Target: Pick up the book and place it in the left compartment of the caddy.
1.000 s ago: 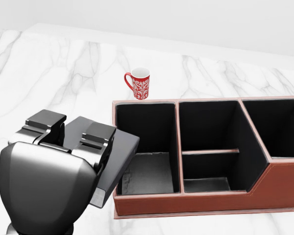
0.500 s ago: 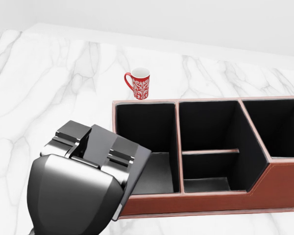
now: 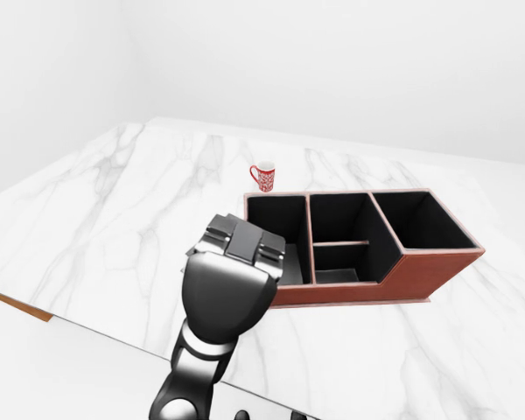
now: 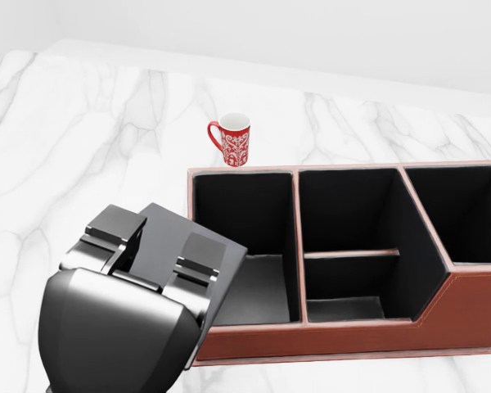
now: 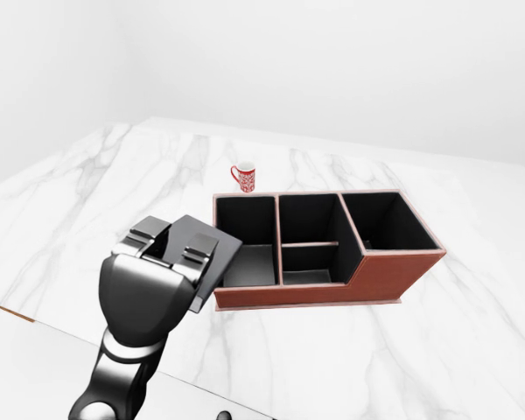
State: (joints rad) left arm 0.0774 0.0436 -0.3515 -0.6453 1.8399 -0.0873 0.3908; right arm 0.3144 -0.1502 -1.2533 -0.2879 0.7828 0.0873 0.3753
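1. The left hand (image 4: 139, 270) holds a dark flat book (image 4: 192, 250), fingers closed over its near edge, at the lower left of the head view.
2. The book tilts over the left wall of the brown caddy (image 4: 327, 340); its far corner overhangs the left compartment (image 4: 258, 246), not yet released.
3. Remaining: lower and let go. Whether the book touches the rim is hard to tell.
4. Compared with half a second ago, the hand sits slightly lower and further left.
5. A red mug (image 4: 231, 140) stands on the marble table (image 4: 82, 147) just beyond the caddy. The right hand is out of view.
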